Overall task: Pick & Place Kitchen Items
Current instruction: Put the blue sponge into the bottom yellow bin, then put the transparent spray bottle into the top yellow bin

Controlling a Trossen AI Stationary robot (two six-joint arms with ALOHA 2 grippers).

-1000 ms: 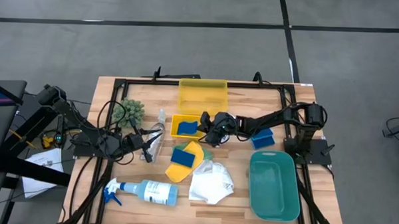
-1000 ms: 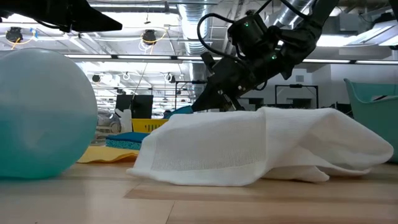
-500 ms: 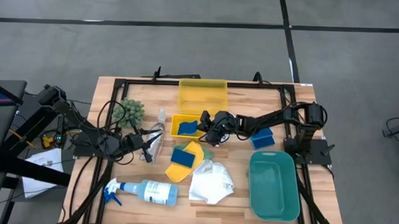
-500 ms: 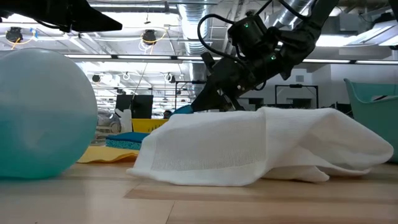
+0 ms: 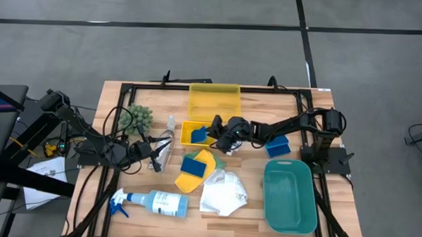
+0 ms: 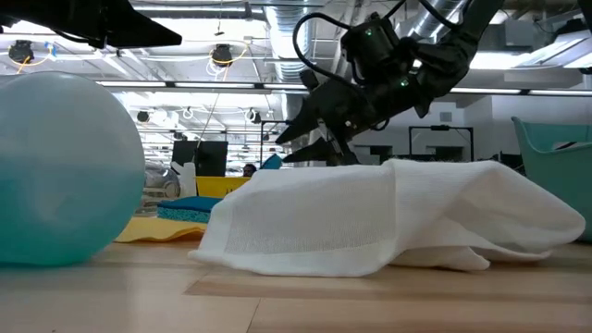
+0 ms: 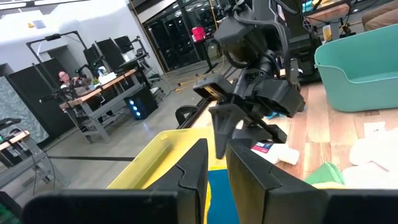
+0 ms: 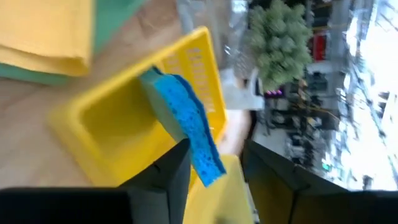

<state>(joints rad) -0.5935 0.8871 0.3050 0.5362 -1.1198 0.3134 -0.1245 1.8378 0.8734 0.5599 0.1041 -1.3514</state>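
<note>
**Reaching over the small yellow tray, jaws parted**

Right gripper (image 5: 217, 132) hovers at the small yellow tray (image 5: 190, 125), fingers spread apart and gripping nothing. A blue sponge (image 8: 186, 127), porous and rectangular, leans tilted in the tray; contact with the fingers cannot be told. Left gripper (image 5: 155, 159) rests near the clear spray bottle (image 5: 166, 148), fingers nearly together; whether they pinch anything is unclear. White cloth (image 6: 388, 217), soft and rumpled, blocks the low view's table.
</note>
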